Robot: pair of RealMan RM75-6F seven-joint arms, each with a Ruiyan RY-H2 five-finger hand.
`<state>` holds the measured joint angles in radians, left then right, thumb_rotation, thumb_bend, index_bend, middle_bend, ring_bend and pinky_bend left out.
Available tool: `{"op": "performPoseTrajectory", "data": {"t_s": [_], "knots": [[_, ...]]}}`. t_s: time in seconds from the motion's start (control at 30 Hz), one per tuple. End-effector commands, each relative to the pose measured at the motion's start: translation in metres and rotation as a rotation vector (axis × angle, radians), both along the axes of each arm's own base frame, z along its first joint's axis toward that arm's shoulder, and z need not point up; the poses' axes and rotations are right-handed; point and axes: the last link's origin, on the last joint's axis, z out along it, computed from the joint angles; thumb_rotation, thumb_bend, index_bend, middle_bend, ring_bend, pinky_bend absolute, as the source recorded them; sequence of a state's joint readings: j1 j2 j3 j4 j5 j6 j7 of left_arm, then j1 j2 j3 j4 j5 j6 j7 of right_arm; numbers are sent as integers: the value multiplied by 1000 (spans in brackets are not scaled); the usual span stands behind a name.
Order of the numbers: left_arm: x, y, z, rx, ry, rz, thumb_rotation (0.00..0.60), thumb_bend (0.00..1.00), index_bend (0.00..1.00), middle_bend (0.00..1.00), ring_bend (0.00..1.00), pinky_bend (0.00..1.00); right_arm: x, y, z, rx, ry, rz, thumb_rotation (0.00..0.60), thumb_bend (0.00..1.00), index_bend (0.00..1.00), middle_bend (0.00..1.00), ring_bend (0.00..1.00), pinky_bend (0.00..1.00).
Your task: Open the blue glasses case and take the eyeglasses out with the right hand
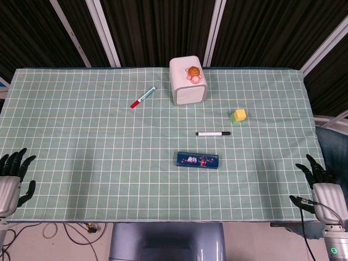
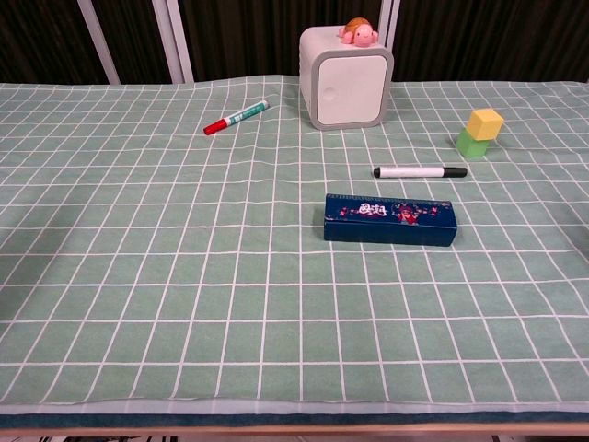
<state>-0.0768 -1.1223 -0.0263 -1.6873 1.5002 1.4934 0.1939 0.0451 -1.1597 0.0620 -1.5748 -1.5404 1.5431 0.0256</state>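
Nearest the camera in the chest view lies the blue glasses case point(image 2: 390, 220), lid shut, lying flat with its long side across the table, a strip of coloured decoration along its top. In the head view the same case point(image 1: 197, 160) sits a little toward the near side of the middle of the green checked cloth point(image 1: 98, 141).

At about 12 o'clock from the case, just beyond it, lies a black-capped white marker point(image 2: 420, 171), roughly parallel to it and not touching. At 2 o'clock, farther off, a yellow block point(image 2: 485, 122) rests on a green block point(image 2: 472, 143). Near 11 o'clock, well back, stands a white rounded box point(image 2: 346, 76) with a small pink and brown turtle toy point(image 2: 359, 33) on its top. At 10 o'clock from the case, well apart, a red-capped marker point(image 2: 236, 118) lies at a slant.

Both hands show only in the head view, at the near corners of the table and well away from the case. The left hand point(image 1: 13, 176) is at 9 o'clock, its dark fingers spread and holding nothing. The right hand point(image 1: 319, 182) is at 3 o'clock, its fingers likewise apart and holding nothing.
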Motion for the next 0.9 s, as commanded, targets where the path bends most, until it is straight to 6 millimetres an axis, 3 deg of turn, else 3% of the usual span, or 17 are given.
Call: {"op": "performPoseTrajectory", "data": {"t_s": [0.03, 0.9], "knots": [[0, 0, 0, 0, 0, 2, 600, 460, 136, 0, 0, 15, 0, 0, 0, 2, 1, 0, 600, 194, 204, 49, 138, 239], [0, 0, 0, 0, -5, 10, 600, 460, 136, 0, 0, 15, -3, -1, -1, 26, -45, -24, 600, 194, 204, 49, 138, 239]]}}
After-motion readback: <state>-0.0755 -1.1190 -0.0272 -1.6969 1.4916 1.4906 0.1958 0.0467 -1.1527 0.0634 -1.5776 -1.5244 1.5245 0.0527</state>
